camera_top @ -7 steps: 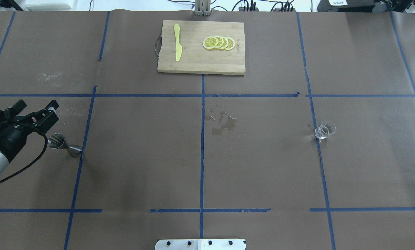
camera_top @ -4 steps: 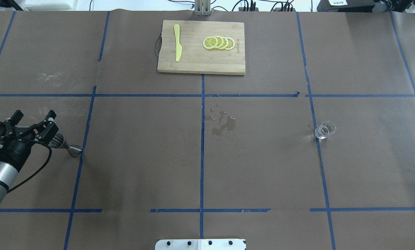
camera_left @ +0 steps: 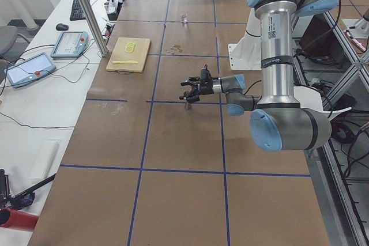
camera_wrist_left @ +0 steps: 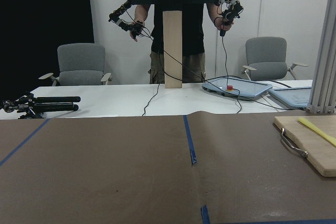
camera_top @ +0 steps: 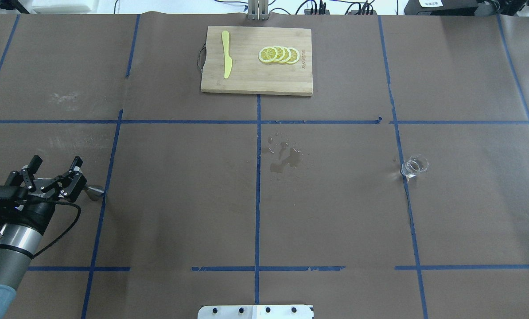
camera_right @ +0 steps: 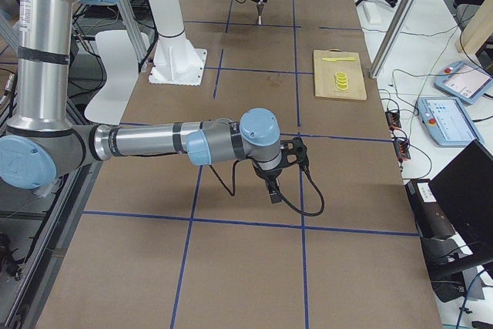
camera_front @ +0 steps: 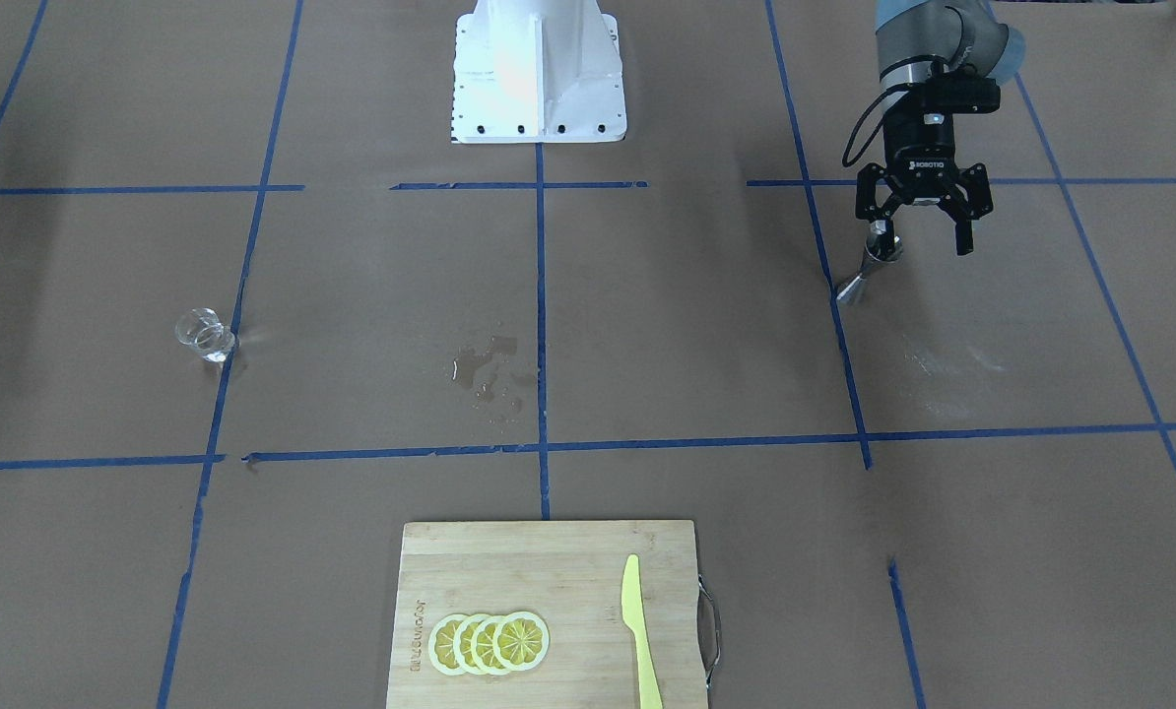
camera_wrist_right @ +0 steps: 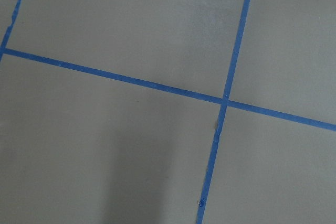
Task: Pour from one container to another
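So, from the robot's side outward:

- The right pincer (camera_right: 271, 182) hangs high over bare tabletop (camera_top: 180, 199) on its own side, pointing down. It only shows in the side camera, but it's spread open. Its wrist view is just brown paper and blue tape.
- The left pincer (camera_top: 56, 161) (camera_front: 919, 241) has its jaws spread wide and nothing in them. It's held level and aimed away from the robot. My guess is that's so it can take the jigger side-on at the waist and keep it upright.
- The jigger (camera_front: 869, 266) (camera_top: 95, 191) stands on the left side, just beside a tape line (camera_top: 99, 212). Its upper cup sits right at the finger nearer the middle of the tabletop, not centred in the gap. I can't tell if they touch, so I'd say the grab isn't lined up yet.
- There's a wet patch (camera_top: 284, 159) in the middle, which is probably where pours happen.
- The glass (camera_top: 414, 166) (camera_front: 204, 335) is upright on the right side, well apart from the jigger and with nothing near it. It looks parked there so each arm gets one vessel. It's too small to see if there's liquid in it.
- The board (camera_top: 246, 66) sits at the far edge with lemon slices (camera_top: 278, 54) and a knife (camera_top: 226, 53). They're well clear of both arms and I reckon they're just props.
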Motion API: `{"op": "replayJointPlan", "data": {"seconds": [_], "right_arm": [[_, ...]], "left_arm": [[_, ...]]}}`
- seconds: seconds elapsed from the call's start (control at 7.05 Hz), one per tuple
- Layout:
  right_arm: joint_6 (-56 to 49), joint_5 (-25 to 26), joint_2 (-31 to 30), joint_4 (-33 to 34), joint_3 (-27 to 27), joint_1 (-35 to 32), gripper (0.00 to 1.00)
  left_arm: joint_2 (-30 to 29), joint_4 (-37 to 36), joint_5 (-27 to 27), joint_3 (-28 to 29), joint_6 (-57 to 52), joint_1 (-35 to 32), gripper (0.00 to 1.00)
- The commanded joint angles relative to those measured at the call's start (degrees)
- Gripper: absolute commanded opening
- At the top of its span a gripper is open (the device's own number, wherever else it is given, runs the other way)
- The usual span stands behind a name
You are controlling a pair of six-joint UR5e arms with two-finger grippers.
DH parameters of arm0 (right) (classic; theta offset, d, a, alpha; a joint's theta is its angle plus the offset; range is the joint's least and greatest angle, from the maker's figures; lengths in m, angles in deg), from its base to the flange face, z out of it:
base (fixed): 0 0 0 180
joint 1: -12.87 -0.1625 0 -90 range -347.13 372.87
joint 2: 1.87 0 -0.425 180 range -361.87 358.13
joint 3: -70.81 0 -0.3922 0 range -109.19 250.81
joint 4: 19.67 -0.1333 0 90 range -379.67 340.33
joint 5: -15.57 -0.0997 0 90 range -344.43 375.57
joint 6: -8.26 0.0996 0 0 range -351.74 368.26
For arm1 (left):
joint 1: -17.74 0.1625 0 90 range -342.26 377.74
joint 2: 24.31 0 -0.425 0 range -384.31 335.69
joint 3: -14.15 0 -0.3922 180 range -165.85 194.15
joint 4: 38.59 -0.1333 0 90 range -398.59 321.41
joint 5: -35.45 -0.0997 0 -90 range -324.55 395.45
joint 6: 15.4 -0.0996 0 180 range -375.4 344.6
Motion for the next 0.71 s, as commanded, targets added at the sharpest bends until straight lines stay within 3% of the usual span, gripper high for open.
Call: {"op": "replayJointPlan", "data": {"seconds": [0.0,0.57], "right_arm": [[-0.1,0.0,-0.1,0.0,0.0,0.0,1.00],[-0.1,0.0,-0.5,0.0,0.0,-0.1,1.00]], "left_arm": [[-1.1,0.7,-2.7,1.5,0.0,1.9,1.00],[-3.3,3.4,-4.0,7.4,0.0,3.4,1.00]]}}
